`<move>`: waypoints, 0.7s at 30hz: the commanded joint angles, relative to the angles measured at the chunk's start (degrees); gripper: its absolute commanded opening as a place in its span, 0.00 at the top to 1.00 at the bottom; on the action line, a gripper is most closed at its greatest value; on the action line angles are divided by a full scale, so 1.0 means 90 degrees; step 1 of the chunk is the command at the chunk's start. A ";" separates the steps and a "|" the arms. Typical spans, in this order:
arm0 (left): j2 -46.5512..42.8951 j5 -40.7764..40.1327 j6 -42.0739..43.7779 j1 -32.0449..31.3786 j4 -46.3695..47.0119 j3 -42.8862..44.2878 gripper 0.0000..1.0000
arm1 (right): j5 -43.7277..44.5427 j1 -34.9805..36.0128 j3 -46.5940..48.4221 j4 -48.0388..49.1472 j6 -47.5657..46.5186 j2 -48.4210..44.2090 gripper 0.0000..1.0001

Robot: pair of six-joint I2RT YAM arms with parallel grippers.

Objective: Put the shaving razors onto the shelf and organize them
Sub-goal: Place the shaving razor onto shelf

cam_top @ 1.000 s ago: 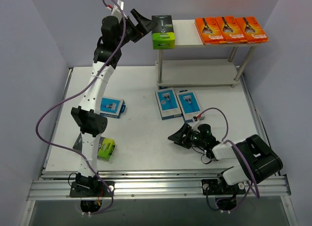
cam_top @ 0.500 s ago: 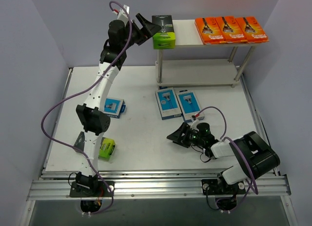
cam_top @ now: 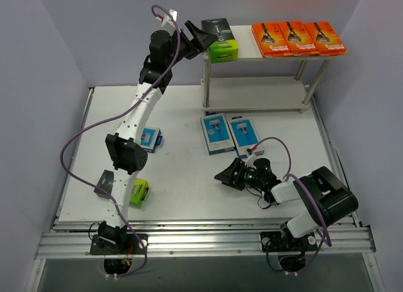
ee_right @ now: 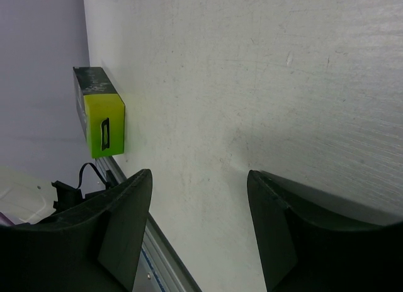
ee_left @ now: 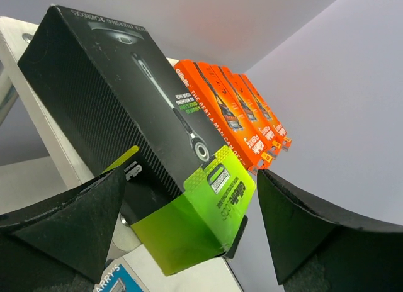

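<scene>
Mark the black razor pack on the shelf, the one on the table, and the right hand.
Shelf black pack (cam_top: 220, 40): top external, middle of face.
Table black pack (cam_top: 138, 192): top external, lime-green end.
Right hand (ee_right: 198, 174): right wrist, midway between fingertips.

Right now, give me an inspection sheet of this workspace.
Surface: white tabletop, lightly scuffed.
Job's things: beige two-tier shelf with metal posts carries three orange razor packs and one black lime-ended razor pack on top; two light blue razor packs, a third light blue pack further left, and a second black lime-ended pack lie on the tabletop.
Clutter: nothing seen.
Grippers: left gripper open, astride the shelved black pack; right gripper open, empty, low over tabletop.
Cables: purple cables along both arms.
Surroundings: lavender walls; metal rail at near edge.
</scene>
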 commanded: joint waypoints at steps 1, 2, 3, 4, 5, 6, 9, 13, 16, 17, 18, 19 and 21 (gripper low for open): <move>0.0194 0.0112 -0.0065 -0.0117 0.0447 0.0329 0.06 | -0.0013 -0.0033 0.0047 -0.0191 -0.0147 0.0167 0.42; 0.0214 0.0103 -0.0075 -0.0127 0.0457 0.0359 0.06 | -0.0023 -0.0023 0.0037 -0.0181 -0.0137 0.0186 0.42; 0.0224 0.0093 -0.0094 -0.0137 0.0476 0.0369 0.06 | -0.0023 -0.0023 0.0028 -0.0143 -0.0147 0.0206 0.42; 0.0253 0.0083 -0.0085 -0.0137 0.0515 0.0378 0.06 | -0.0023 -0.0023 0.0028 -0.0133 -0.0137 0.0215 0.42; 0.0263 0.0073 -0.0094 -0.0146 0.0554 0.0388 0.06 | -0.0033 -0.0032 0.0028 -0.0123 -0.0137 0.0235 0.42; 0.0282 0.0064 -0.0104 -0.0156 0.0574 0.0388 0.06 | -0.0052 -0.0033 0.0018 -0.0103 -0.0128 0.0254 0.42; 0.0321 0.0034 -0.0124 -0.0146 0.0652 0.0437 0.06 | -0.0091 -0.0033 0.0028 -0.0084 -0.0128 0.0264 0.42; 0.0185 0.0063 0.0022 -0.0127 0.0477 0.0350 0.06 | -0.0209 -0.0023 0.0096 -0.0132 -0.0147 0.0177 0.42; -0.0341 0.0141 0.0227 -0.0069 0.0447 -0.0301 0.06 | -0.0180 -0.0023 0.0222 -0.0405 -0.0196 -0.0096 0.42; -0.0546 0.0151 0.0276 -0.0049 0.0467 -0.0556 0.06 | -0.0160 -0.0032 0.0271 -0.0696 -0.0293 -0.0310 0.42; -0.0993 0.0151 0.0402 -0.0020 0.0506 -0.0830 0.06 | -0.0140 -0.0033 0.0339 -0.0892 -0.0352 -0.0428 0.42; -0.1219 0.0151 0.0471 0.0009 0.0564 -0.1113 0.06 | -0.0102 -0.0023 0.0417 -0.1087 -0.0429 -0.0555 0.42; -0.1930 0.0142 0.0637 0.0136 0.0594 -0.1875 0.06 | -0.0053 0.0006 0.0729 -0.1809 -0.0771 -0.0984 0.42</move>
